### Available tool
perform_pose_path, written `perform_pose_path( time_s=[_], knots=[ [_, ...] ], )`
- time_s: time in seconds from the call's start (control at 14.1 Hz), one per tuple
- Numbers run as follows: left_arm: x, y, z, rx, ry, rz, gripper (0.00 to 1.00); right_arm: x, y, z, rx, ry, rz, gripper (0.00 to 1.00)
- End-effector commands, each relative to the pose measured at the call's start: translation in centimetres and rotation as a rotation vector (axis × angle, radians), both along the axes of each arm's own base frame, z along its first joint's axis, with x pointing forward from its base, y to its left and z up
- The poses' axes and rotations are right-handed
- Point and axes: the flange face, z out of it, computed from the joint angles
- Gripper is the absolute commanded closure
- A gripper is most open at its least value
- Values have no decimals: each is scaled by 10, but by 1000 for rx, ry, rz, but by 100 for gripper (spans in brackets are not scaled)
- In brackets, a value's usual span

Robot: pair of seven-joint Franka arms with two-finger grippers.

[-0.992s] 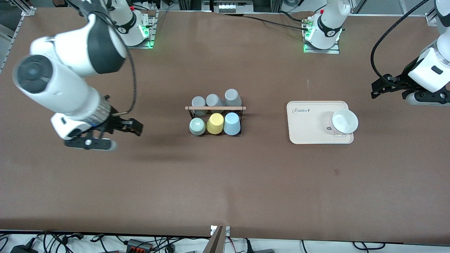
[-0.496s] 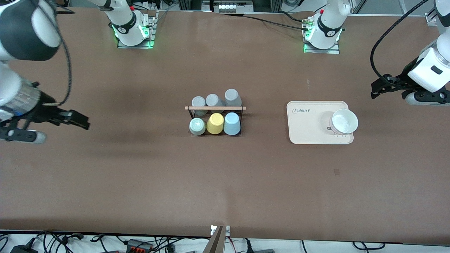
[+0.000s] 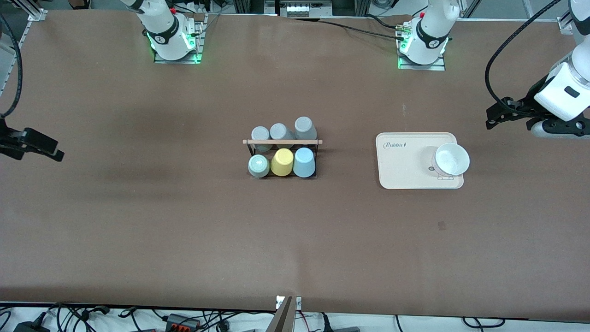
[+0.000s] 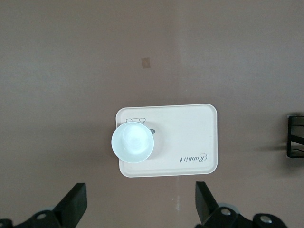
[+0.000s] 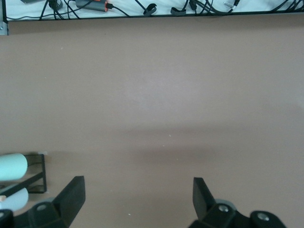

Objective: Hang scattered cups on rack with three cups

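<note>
The black wire rack (image 3: 282, 142) with a wooden rod across its top stands mid-table. The mint-green tumbler (image 3: 258, 166) and the light blue tumbler (image 3: 304, 162) sit upside down in its nearer row, with a yellow cup (image 3: 282, 162) between them. My right gripper (image 3: 41, 146) is open and empty over the right arm's end of the table, well apart from the rack. In the right wrist view the right gripper (image 5: 137, 190) is over bare table, with the rack's corner (image 5: 40, 172) and the mint-green tumbler (image 5: 12, 166) at the edge. My left gripper (image 3: 498, 113) waits open and empty.
Three grey cups (image 3: 280, 131) fill the rack's farther row. A cream tray (image 3: 401, 166) with a white bowl (image 3: 451, 159) lies toward the left arm's end. The left wrist view shows the left gripper (image 4: 141, 199), the tray (image 4: 190, 142) and the bowl (image 4: 133, 142).
My right arm has swung away from the rack toward the right arm's end of the table, mostly out of the front view. The left arm and the cups have not moved.
</note>
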Motion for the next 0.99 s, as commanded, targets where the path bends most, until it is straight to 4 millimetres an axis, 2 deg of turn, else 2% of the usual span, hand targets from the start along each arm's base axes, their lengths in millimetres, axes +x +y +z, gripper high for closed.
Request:
perform_pose_path(
  time_s=[0.0, 0.14, 0.43, 0.57, 0.85, 0.92],
  knots=[
    [-5, -1, 3, 21, 0, -8, 0, -13, 3, -3, -48, 22, 45, 0],
    [-5, -1, 3, 21, 0, -10, 0, -33, 12, -7, -67, 23, 54, 0],
    [-5, -1, 3, 21, 0, -7, 0, -71, 7, -16, -37, 54, 39, 0],
    [-5, -1, 3, 21, 0, -8, 0, -77, 5, -15, -24, 57, 34, 0],
    [-5, 0, 3, 21, 2, -5, 0, -77, 3, -9, -42, 50, 59, 0],
    [-5, 0, 3, 21, 2, -5, 0, -78, -4, -9, -41, 53, 48, 0]
  ],
)
